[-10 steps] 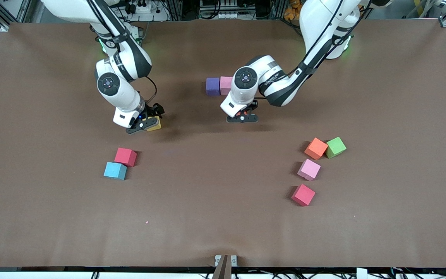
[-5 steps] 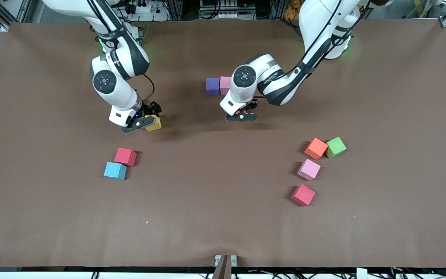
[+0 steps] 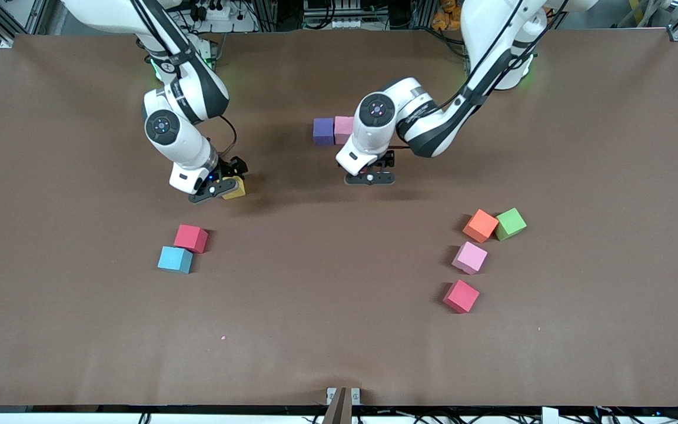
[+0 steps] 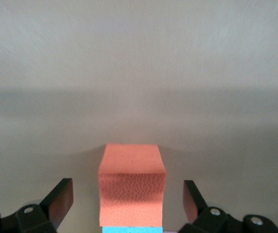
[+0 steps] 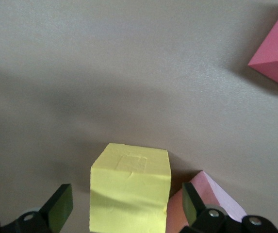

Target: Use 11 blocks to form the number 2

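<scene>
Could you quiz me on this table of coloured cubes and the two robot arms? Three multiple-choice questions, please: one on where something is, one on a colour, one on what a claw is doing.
1. The green cube touches which cube?
A. orange
B. light blue
C. purple

2. What colour is the cube between the right claw fingers?
A. red
B. yellow
C. green

3. How does the left claw stand?
A. shut on the cube
B. out of sight
C. open around an orange cube

Answers: 1 A, the orange cube sits against it. 2 B, the yellow cube is between the fingers in the right wrist view. 3 C, gaps show beside the orange cube.
</scene>
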Motion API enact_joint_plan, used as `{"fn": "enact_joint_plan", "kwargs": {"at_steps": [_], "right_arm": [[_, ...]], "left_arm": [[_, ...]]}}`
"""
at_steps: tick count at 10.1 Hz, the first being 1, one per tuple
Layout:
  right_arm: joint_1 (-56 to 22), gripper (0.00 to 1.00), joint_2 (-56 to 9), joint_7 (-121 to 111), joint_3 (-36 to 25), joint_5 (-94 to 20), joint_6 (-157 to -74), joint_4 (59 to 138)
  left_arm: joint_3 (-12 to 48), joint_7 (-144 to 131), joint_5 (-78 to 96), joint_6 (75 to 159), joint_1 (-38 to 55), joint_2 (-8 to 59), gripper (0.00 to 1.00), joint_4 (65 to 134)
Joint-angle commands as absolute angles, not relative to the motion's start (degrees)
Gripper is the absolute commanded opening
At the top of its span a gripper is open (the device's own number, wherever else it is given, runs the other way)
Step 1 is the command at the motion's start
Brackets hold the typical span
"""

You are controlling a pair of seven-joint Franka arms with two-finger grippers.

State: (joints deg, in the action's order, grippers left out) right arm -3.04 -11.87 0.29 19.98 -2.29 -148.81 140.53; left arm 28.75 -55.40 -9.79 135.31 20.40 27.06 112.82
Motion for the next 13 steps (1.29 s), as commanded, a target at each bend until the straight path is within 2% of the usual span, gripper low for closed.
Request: {"fn": "enact_joint_plan", "kwargs": {"at_steps": [1, 4, 6, 7, 10, 12, 13], "right_arm": [[-2.5, 1.0, -14.8, 0.6, 20.6, -2.0, -153.4, 141.6], [-2.5, 1.0, -15.2, 0.4, 20.5, -2.0, -153.5, 141.9], [-2.2, 0.98, -15.4, 0.5, 20.5, -2.0, -153.0, 141.9], [-2.2, 0.93, -15.4, 0.5, 20.5, -2.0, -152.2, 142.0], [-2.0, 0.51, -14.9, 0.4, 20.5, -2.0, -150.8, 141.9], [-2.6, 0.4, -12.6, -0.5, 20.5, -1.4, -147.7, 139.8], [-3.3, 0.39, -12.1, -1.7, 20.6, 0.9, -145.1, 136.8]], "left_arm": [[28.0, -57.0, -10.3, 134.2, 19.2, 22.0, 1.0, 113.7], [27.8, -55.2, -11.0, 134.2, 11.8, 20.7, 1.0, 112.9], [26.5, -41.8, -11.0, 134.0, 8.4, 21.0, 1.0, 112.8], [24.7, -34.4, -11.0, 134.0, 7.7, 20.7, 1.0, 112.8], [19.7, -15.4, -11.1, 131.9, 7.4, 19.2, 1.0, 113.1], [16.0, -1.6, -11.0, 131.8, 7.1, 19.1, 1.0, 113.7], [15.6, 1.9, -11.0, 131.8, 6.6, 19.1, 1.0, 114.6]]}}
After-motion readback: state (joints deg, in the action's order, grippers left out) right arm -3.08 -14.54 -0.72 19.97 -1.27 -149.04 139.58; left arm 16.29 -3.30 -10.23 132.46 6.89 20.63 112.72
